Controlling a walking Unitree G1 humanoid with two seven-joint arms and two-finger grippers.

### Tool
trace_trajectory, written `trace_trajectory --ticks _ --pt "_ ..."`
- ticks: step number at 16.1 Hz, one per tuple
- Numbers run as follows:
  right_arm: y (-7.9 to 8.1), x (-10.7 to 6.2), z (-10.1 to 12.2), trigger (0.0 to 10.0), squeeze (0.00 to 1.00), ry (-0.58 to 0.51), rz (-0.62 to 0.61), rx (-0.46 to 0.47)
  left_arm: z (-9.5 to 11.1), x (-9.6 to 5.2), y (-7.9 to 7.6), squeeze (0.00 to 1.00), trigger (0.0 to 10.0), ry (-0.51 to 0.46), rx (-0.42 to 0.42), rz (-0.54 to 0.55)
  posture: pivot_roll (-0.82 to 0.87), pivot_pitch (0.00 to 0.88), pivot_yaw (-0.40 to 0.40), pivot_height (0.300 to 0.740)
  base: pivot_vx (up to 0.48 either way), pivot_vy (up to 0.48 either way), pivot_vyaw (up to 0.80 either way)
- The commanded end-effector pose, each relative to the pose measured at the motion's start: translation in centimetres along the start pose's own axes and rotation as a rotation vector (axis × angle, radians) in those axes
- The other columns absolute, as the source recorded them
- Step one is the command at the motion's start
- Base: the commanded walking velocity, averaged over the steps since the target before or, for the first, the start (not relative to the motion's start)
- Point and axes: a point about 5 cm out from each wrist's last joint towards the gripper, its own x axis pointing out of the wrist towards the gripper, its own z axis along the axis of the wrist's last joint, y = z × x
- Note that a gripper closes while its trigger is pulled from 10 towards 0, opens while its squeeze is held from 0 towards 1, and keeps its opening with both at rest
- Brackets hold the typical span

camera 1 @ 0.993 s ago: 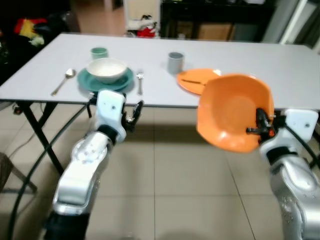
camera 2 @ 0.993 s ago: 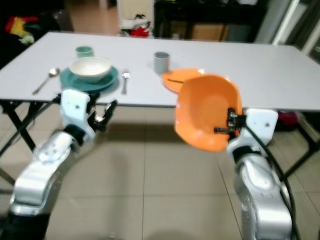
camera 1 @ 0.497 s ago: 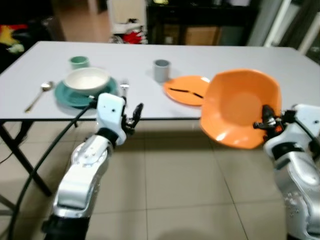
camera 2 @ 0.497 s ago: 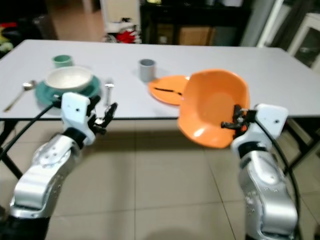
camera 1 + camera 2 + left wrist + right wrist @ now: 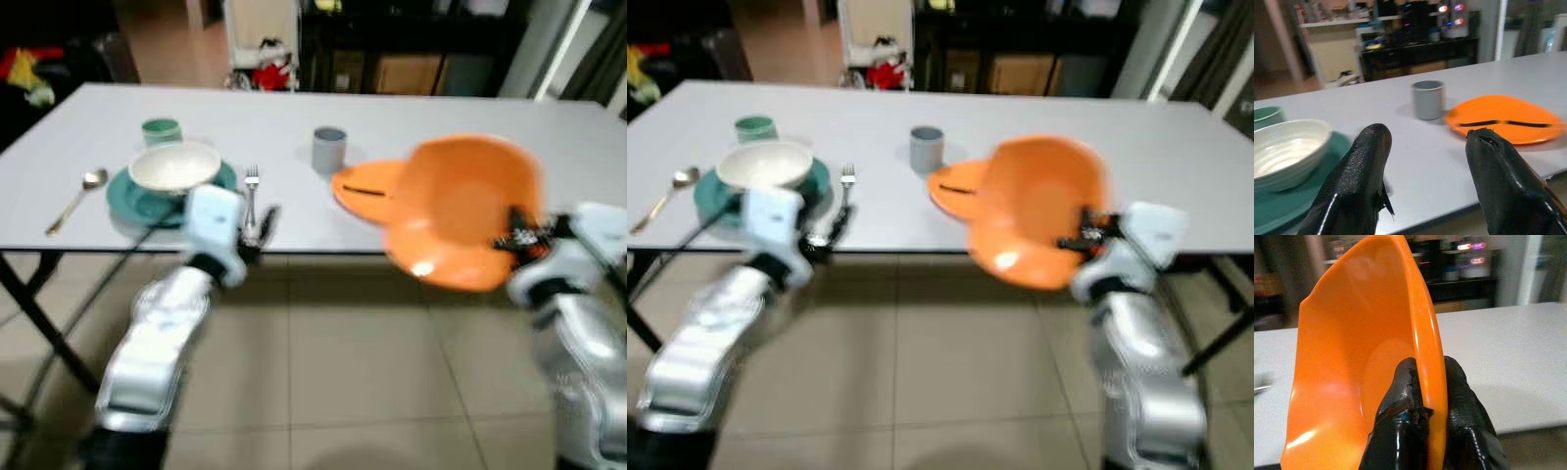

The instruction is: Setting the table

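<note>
At our right gripper (image 5: 1422, 396), the two black fingers pinch the rim of the orange bowl (image 5: 460, 211), which we carry tilted before the table (image 5: 568, 147) edge, its hollow facing our left. Toward 12 o'clock beyond it lies the orange plate (image 5: 362, 181), probably where the bowl belongs. At 10 o'clock our left gripper (image 5: 1425, 161) hangs spread and empty near the teal plate (image 5: 132, 196) with its white bowl (image 5: 174, 164).

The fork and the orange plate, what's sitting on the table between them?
A grey cup stands between the fork and the orange plate, set a little farther back on the table, in the left eye view.
</note>
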Motion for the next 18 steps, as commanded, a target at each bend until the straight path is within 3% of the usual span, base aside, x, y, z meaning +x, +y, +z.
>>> trace_trajectory --ticks 1,4,18 --pt "-0.62 -0.13 0.80 10.0 0.00 -0.026 -0.022 -0.009 0.00 0.08 -0.83 0.00 10.0 0.001 -0.012 -0.031 0.01 0.000 -0.046 0.740 0.319 0.000 -0.63" --pt "-0.67 -0.02 0.63 10.0 0.00 -0.010 -0.016 -0.005 -0.13 -0.05 -0.95 0.00 10.0 0.004 -0.013 -0.033 0.02 0.000 -0.057 0.740 0.315 0.000 -0.80" --pt "-0.03 0.41 0.53 10.0 0.00 0.002 0.027 -0.008 -0.30 -0.60 -0.99 0.00 10.0 0.016 -0.011 -0.029 0.03 0.000 -0.074 0.740 0.306 0.000 0.00"
